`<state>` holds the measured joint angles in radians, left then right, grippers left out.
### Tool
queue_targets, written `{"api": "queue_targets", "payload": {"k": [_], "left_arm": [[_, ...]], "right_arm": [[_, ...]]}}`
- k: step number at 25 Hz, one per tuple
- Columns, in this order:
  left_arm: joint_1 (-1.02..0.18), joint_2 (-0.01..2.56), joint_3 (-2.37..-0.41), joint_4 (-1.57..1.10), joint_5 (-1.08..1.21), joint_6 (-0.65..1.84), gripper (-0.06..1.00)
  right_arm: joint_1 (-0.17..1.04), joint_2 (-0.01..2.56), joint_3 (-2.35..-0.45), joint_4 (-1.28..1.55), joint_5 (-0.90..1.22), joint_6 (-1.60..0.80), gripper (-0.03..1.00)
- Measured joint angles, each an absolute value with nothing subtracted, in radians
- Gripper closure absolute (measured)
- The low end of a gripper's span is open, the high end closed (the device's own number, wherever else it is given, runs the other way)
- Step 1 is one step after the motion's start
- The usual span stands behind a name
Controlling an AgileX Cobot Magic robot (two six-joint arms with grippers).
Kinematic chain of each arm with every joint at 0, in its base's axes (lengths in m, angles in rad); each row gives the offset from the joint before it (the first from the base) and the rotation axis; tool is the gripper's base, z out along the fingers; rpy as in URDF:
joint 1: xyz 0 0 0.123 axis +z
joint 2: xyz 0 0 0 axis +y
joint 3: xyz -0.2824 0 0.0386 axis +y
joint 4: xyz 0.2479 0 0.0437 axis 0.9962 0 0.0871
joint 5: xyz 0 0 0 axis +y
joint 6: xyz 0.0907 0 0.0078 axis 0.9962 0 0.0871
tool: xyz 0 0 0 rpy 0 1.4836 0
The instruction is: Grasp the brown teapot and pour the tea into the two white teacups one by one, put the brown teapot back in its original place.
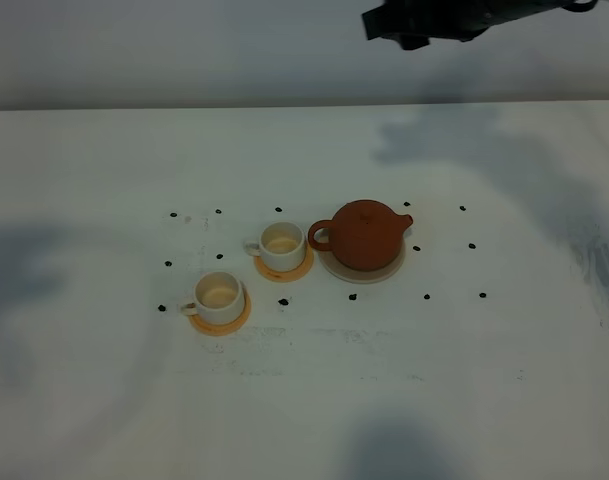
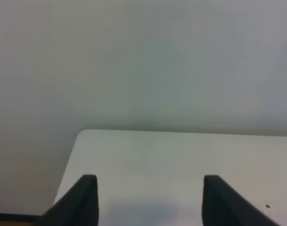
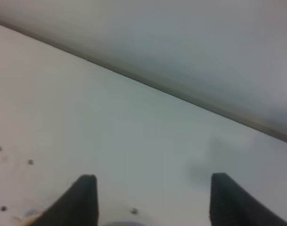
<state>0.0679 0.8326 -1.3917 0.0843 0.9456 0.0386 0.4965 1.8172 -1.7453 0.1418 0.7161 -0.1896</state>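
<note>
The brown teapot [image 1: 364,236] stands on a pale cream saucer [image 1: 389,271] near the table's middle, handle to the left and spout to the right. To its left are the two white teacups, one [image 1: 282,245] close by and one [image 1: 220,294] nearer the front, each on an orange coaster. My right gripper [image 3: 152,181] is open and empty over bare table; part of its dark arm [image 1: 424,22] shows high above the table's far edge. My left gripper [image 2: 150,181] is open and empty near a table corner. Neither gripper touches anything.
Small black marks [image 1: 427,297] dot the white tabletop [image 1: 314,400] around the tea set. The table's far edge [image 1: 184,107] meets a pale wall. Arm shadows lie at the left, the back right and the front.
</note>
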Motion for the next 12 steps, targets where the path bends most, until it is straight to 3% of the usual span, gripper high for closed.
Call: {"api": "queue_targets", "payload": {"k": [12], "left_arm": [[0.068, 0.692, -1.209, 0.085, 1.031, 0.052, 0.44]], "right_arm": [[0.608, 1.847, -1.745, 0.136, 0.681, -0.186, 0.47]]}}
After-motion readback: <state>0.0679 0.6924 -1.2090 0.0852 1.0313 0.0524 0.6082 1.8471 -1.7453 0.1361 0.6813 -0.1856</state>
